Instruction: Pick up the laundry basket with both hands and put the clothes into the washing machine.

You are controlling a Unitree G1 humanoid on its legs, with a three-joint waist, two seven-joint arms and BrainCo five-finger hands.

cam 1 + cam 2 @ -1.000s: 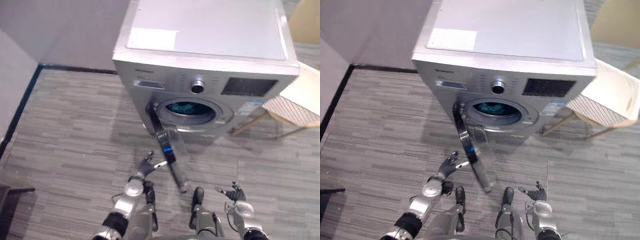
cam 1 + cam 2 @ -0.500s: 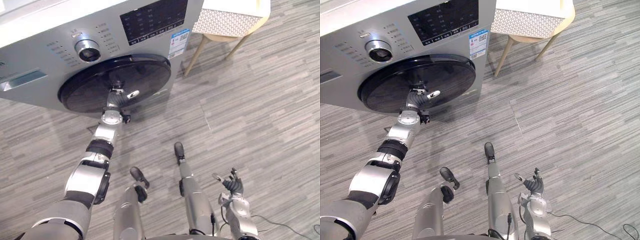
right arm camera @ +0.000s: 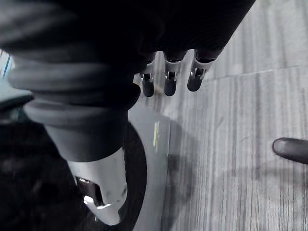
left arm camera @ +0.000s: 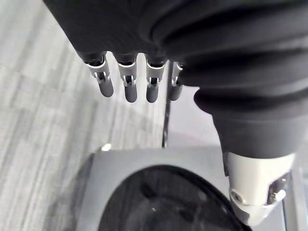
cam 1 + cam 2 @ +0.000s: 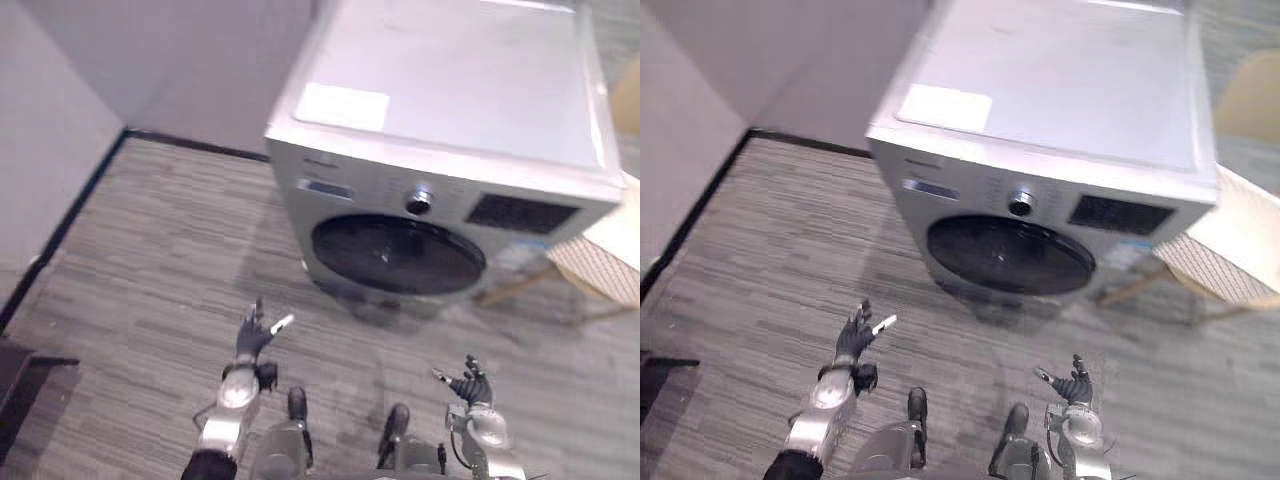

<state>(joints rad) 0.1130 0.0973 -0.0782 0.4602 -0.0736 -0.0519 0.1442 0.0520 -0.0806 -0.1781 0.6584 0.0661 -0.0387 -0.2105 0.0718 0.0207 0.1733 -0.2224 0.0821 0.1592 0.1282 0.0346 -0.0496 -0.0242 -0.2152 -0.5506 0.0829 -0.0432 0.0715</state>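
Left hand (image 5: 252,335) raised over bare floor (image 5: 150,260), fingers (image 4: 126,86) straight and spread, thumb out, holding nothing. Right hand (image 5: 468,385) lower and close in, fingers (image 3: 168,83) loosely extended, empty as well.

Ahead of both hands and well apart from either: washing machine (image 5: 450,110), round dark door (image 5: 397,255) shut flush against the front panel, control knob (image 5: 418,202) just above the door's rim. Between the fingertips and the machine's lower front edge, an open strip of floor, wider before the right hand than before the left.

Beyond the right hand and off to its outer side, past the machine's right front corner: laundry basket (image 5: 1230,240), pale with a lattice wall, sitting on wooden legs (image 5: 510,288), touched by neither hand. Near edge of the basket close beside the machine's side panel.

To the outer side of the left hand, broad free floor running out to a black skirting line (image 5: 60,225) at the foot of the wall (image 5: 60,100). Nearer on that same side, corner of a dark object (image 5: 20,375) low on the floor, well apart from the hand.
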